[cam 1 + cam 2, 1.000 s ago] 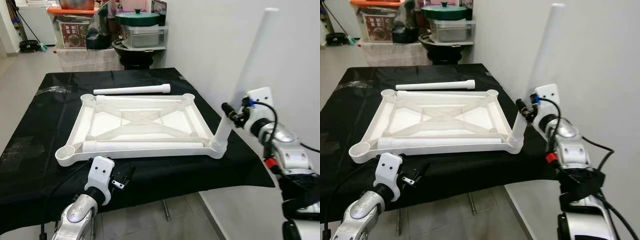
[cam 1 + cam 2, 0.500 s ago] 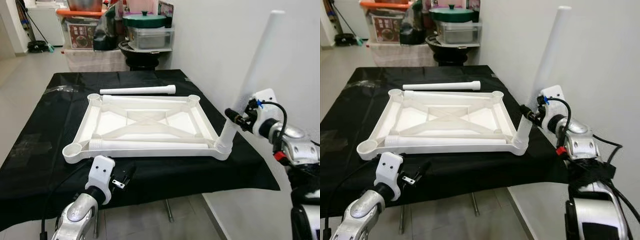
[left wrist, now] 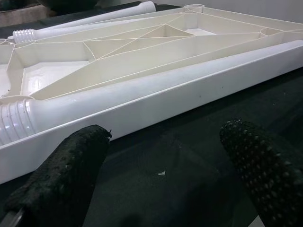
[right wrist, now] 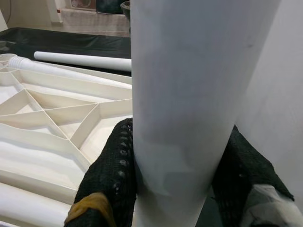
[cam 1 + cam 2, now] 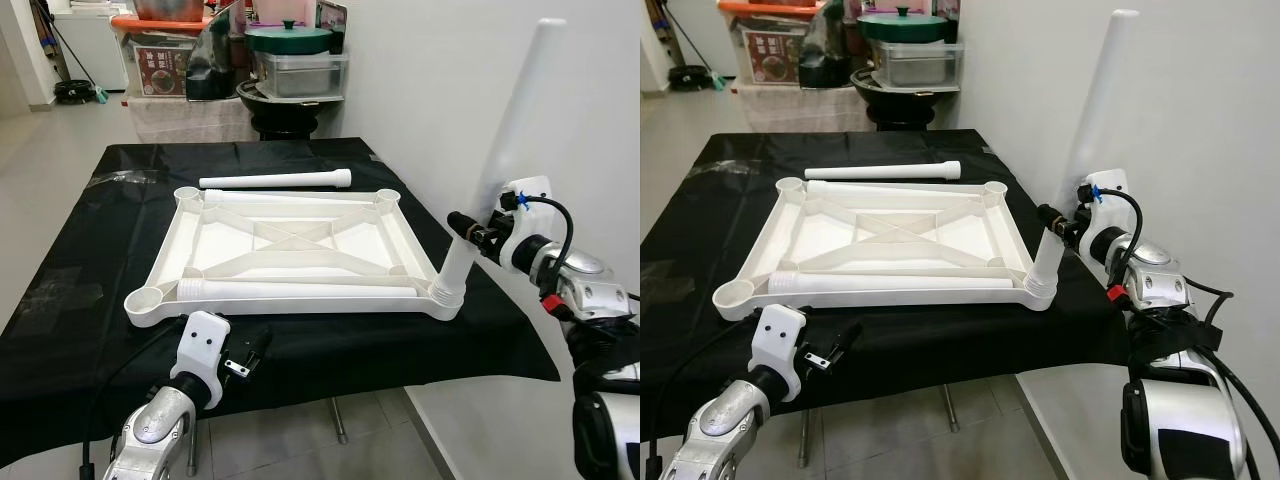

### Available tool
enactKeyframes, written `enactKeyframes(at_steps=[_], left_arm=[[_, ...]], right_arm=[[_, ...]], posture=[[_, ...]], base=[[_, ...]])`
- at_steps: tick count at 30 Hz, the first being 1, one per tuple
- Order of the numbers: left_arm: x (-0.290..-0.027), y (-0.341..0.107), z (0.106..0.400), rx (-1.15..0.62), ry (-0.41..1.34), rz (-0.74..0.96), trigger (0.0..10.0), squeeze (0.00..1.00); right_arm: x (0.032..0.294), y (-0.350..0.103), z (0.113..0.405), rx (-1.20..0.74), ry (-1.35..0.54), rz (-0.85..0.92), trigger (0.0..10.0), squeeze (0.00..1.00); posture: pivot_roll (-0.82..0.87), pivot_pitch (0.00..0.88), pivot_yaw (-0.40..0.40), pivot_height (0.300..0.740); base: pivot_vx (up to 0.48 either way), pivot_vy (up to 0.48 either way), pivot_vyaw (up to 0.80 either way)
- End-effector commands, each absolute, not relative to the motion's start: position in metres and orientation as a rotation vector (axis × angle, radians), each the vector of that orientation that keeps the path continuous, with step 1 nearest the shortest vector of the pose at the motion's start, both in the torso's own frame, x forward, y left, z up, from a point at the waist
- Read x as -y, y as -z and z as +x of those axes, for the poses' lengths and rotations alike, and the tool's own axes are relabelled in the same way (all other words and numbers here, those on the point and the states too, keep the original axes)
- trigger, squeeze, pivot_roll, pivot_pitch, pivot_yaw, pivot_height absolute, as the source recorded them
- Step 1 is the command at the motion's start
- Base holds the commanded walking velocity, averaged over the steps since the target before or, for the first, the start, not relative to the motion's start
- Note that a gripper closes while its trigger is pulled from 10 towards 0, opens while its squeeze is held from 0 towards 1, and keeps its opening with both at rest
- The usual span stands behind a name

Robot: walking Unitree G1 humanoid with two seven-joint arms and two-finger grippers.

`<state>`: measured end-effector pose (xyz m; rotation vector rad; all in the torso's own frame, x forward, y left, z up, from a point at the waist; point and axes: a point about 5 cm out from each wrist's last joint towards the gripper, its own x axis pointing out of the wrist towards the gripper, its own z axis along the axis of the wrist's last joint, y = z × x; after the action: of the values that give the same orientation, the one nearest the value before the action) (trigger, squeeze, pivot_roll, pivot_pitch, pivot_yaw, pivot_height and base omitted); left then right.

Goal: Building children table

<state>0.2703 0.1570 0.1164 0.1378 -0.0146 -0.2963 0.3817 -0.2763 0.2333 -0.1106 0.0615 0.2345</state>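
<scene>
**Right gripper clamps an upright leg at the tabletop's near right corner**

The white tabletop [image 5: 290,250] lies upside down, ribs up, on a table [image 5: 90,330] draped in black cloth. One leg [image 5: 500,150] stands in the near right corner socket, leaning slightly right toward the wall. The right gripper [image 5: 468,228] pinches it low down, a black finger [image 4: 111,175] on each side; the right arm reaches in from the right, forearm about level, wrist pointing left. A second leg [image 5: 300,290] lies inside the tabletop along its near edge, a third [image 5: 300,199] along its far edge, and a fourth [image 5: 275,181] on the cloth just beyond the tabletop. The left gripper [image 5: 255,350] hovers low at the table's near edge, fingers [image 3: 61,175] spread, holding nothing, with the left arm bent up from below. Far back are storage bins [image 5: 160,60] and a green-lidded pot [image 5: 288,40]; the bin label is too small to read.
</scene>
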Motion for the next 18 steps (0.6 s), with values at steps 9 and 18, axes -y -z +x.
enactKeyframes(at_steps=[9, 18], left_arm=[[-0.157, -0.113, 0.272, 0.005, 0.293, 0.147, 10.0, 0.0], [-0.152, -0.112, 0.273, -0.001, 0.298, 0.151, 10.0, 0.0]], right_arm=[[0.294, -0.229, 0.385, -0.043, 0.273, -0.026, 0.0, 0.0], [0.213, -0.191, 0.396, -0.088, 0.289, 0.063, 0.0, 0.0]], posture=[[0.06, 0.0, -0.057, 0.74], [0.06, 0.0, -0.049, 0.74]], base=[[0.0, 0.0, 0.0], [0.0, 0.0, 0.0]])
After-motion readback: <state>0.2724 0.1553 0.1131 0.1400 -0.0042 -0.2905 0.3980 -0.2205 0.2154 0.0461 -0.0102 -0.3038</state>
